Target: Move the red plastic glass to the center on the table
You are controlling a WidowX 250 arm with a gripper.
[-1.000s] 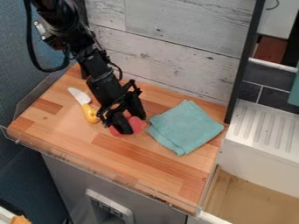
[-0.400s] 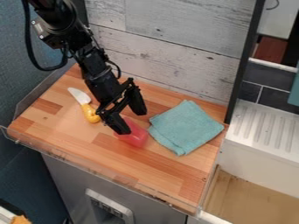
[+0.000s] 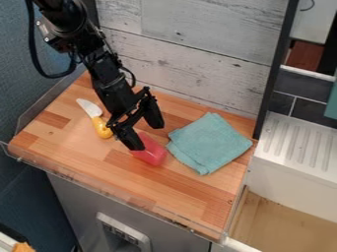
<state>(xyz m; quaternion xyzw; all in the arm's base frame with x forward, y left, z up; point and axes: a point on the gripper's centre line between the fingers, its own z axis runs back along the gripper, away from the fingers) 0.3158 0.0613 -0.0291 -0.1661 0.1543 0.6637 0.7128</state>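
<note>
From my end of the link I see the black WidowX arm (image 3: 112,81) coming in from the upper left and slanting down over the light wooden tabletop (image 3: 79,140). Its black two-finger gripper (image 3: 146,131) hangs over the middle of the work surface, and I have its fingers (image 3: 135,141) spread well apart, one toward the lower left and the other toward the upper right. The red, see-through plastic glass (image 3: 154,153) is at about the center of the table, partly hidden behind the lower-left finger. It reaches from the gap under the gripper toward the lower right, and I can't tell whether either finger touches it. Just to its right I have a folded teal cloth (image 3: 209,143), its left edge so near the glass that I can't make out whether they touch. Over on the left lies a toy knife with a white blade (image 3: 89,107) and a rounded yellow handle (image 3: 101,128), the blade pointing up and left, the handle's end near the gripper. A clear raised rim (image 3: 118,188) runs along the table's front edge, and whitewashed wooden planks (image 3: 191,34) stand behind it. Off to the right, past a dark upright post (image 3: 273,74), I see a white ribbed drainboard (image 3: 296,142).
</note>
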